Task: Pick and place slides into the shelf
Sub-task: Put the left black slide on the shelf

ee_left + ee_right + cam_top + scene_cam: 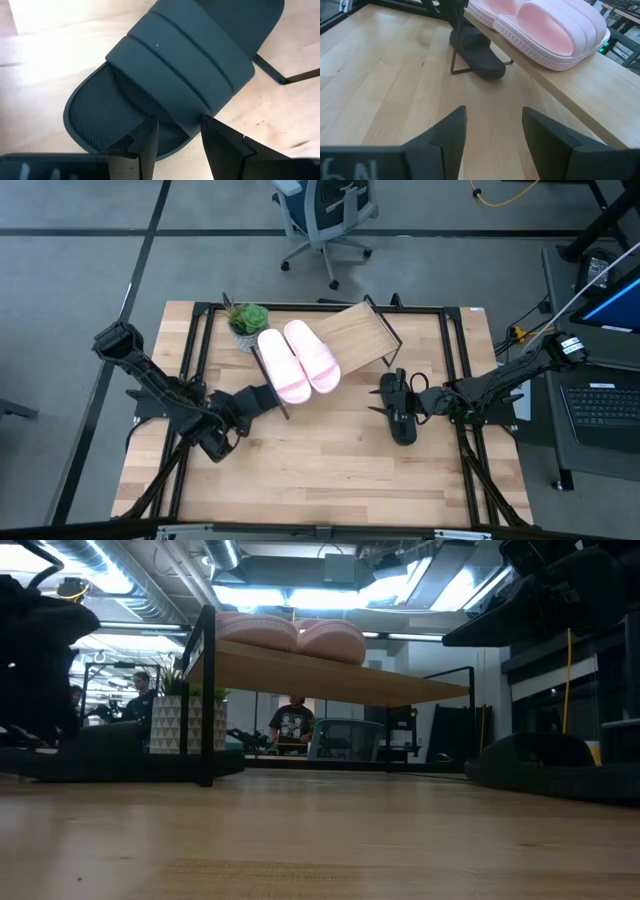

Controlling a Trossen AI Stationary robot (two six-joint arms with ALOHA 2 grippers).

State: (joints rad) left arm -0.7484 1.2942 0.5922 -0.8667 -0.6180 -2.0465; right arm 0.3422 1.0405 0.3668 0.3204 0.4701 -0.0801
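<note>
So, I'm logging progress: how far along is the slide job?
About half done: both pink slides lie on the shelf. In hand: the left gripper is open at the toe of a black slide on the table. Left: shelving that one and the other black slide, also on the table. The right gripper is open over bare wood.

Small potted plant [246, 320] near the table's [330, 470] far edge, left of centre; office chair [325, 215] on the floor beyond; laptop [600, 405] off the right edge.

Overhead down, tabletop level across, two wrist close-ups; all sharing the shelf [360, 335] area.
</note>
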